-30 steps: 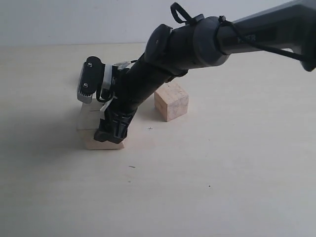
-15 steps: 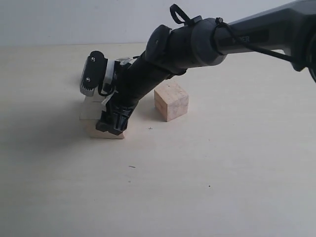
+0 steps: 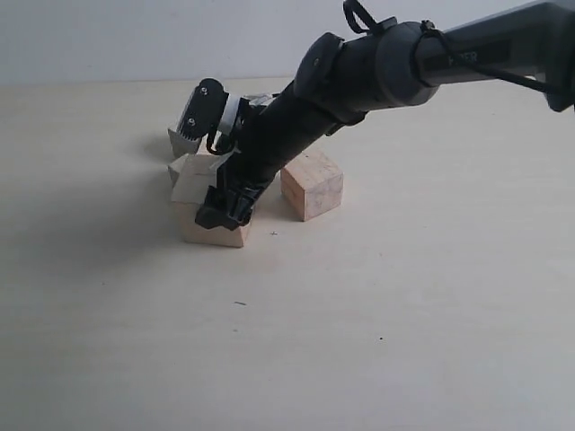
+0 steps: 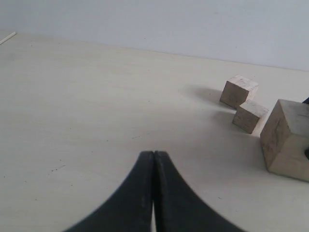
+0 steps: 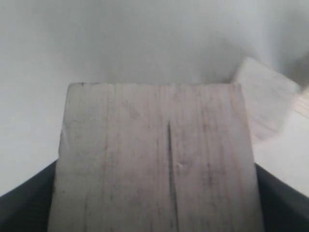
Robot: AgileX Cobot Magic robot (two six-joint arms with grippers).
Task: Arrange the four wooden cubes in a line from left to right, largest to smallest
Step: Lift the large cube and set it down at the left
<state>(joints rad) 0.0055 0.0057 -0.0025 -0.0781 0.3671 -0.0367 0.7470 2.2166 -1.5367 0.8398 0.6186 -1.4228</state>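
My right claw [image 3: 225,211] grips the largest cube [image 3: 211,232], low on the tabletop [image 3: 404,314]; my left claw [image 4: 153,158] is pinched shut, empty. The smallest cube [image 3: 184,166] sits just beyond the right claw, close to its load, so I judge any slide that way would knock it askew.

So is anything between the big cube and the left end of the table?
Nothing visible does. The big cube, held in the right fingers, has bare table to its left; the two small cubes sit behind it.
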